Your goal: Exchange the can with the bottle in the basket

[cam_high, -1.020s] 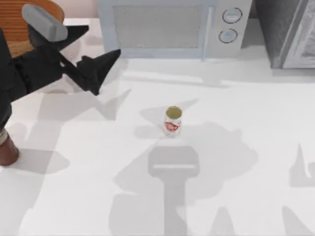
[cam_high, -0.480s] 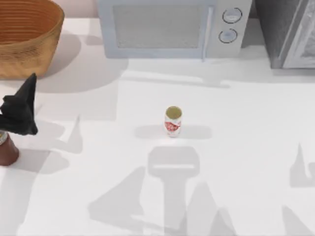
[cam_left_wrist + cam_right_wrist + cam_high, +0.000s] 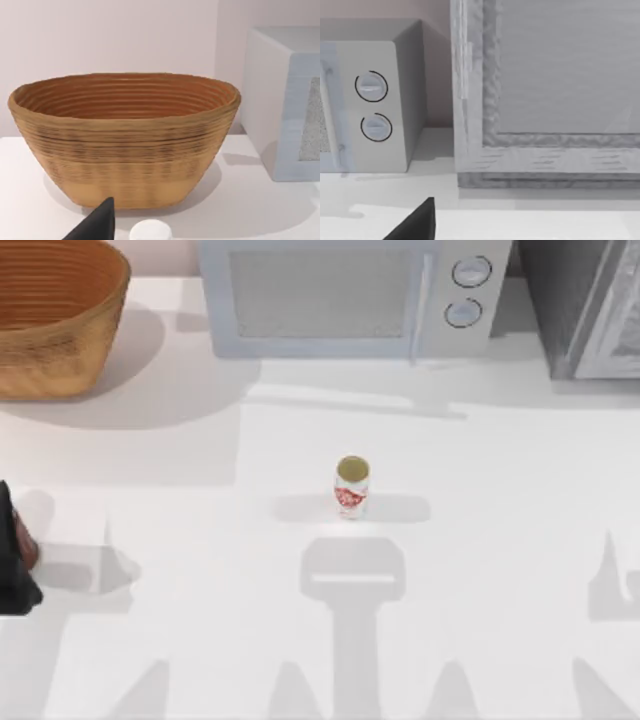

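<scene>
As the swap stands: by my judgement about half is done. The bottle is out on the table, the can is not yet in the basket, and nothing shows in the part of the basket that can be seen.
Left gripper: at the table's left edge, well left of the can and nearer than it, right against the bottle. Whether it grips the bottle or has let go, I cannot tell.
Bottle: a sliver of reddish-brown shows beside the left gripper, well apart from the can. A white round top low in the left wrist view is likely its cap.
Right gripper: parked off to the right of the can, facing the appliances. Wide or narrow, I cannot tell.
Can: upright on the bare table, gold top up, nothing touching it.
Basket: far left behind the can, well apart from it.
Microwave: straight behind the can, with two round dials.
Grey cabinet: behind the can to the right, just beside the microwave.
What is left: carry the can across and set it in the basket.
Writing: the can's red markings are too small to read; the bottle's label is hidden; the microwave shows no lettering.
</scene>
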You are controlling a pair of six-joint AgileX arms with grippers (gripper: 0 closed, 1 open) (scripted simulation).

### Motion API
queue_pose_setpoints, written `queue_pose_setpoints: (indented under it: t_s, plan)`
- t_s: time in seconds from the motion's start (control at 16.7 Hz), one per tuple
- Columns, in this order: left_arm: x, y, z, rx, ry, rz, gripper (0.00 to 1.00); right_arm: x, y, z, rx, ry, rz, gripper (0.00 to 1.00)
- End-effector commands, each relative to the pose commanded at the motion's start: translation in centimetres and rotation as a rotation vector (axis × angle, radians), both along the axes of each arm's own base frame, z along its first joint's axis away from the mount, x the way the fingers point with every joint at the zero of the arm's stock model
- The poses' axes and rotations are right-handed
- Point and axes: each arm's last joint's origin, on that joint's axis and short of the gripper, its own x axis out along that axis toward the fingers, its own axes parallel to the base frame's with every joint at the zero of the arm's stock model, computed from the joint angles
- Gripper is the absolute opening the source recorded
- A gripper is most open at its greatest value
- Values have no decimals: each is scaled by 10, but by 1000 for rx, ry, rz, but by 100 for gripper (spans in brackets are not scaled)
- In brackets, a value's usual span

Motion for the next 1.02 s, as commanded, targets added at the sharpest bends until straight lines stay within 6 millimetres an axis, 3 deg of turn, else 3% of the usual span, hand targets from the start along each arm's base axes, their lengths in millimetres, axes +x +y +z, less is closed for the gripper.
queue_pose_setpoints:
  t_s: [0.18, 0.6, 1.02]
  plan:
    - [-3, 1, -10, 0, -2, 32, 100, 0, 0, 0, 0, 0, 0, 100]
    - [-2, 1, -10, 0, -1, 34, 100, 0, 0, 0, 0, 0, 0, 100]
    - [19, 7, -19, 8, 53, 44, 100, 0, 0, 0, 0, 0, 0, 100]
